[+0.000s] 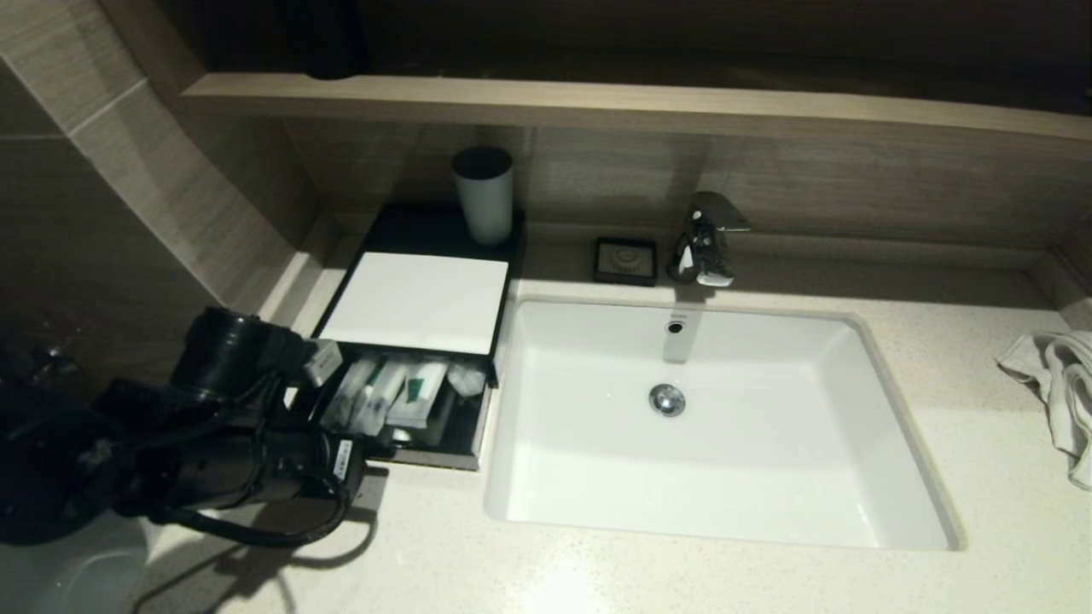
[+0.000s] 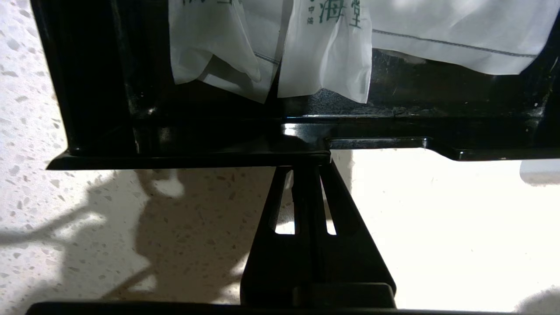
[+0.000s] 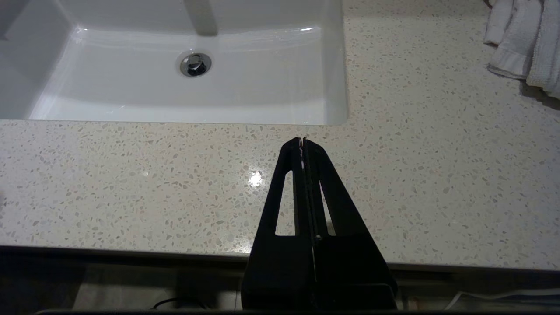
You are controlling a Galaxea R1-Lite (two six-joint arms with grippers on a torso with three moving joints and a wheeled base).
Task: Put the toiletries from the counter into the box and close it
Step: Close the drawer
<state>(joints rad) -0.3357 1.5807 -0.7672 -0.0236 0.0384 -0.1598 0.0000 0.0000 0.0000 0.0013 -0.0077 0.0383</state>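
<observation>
Several toiletries (image 1: 388, 392) in open box (image 1: 415, 303); left gripper (image 2: 307, 164) closed at drawer front.

A black box (image 1: 418, 232) with a white top panel holds translucent white packets (image 1: 394, 390) printed in green, on a cream counter (image 3: 437, 183) speckled brown and grey. The basin (image 1: 768, 477) is white, the towel (image 1: 1062, 384) white, the cup (image 1: 484, 196) grey-white, the tap (image 1: 704, 239) chrome.
</observation>
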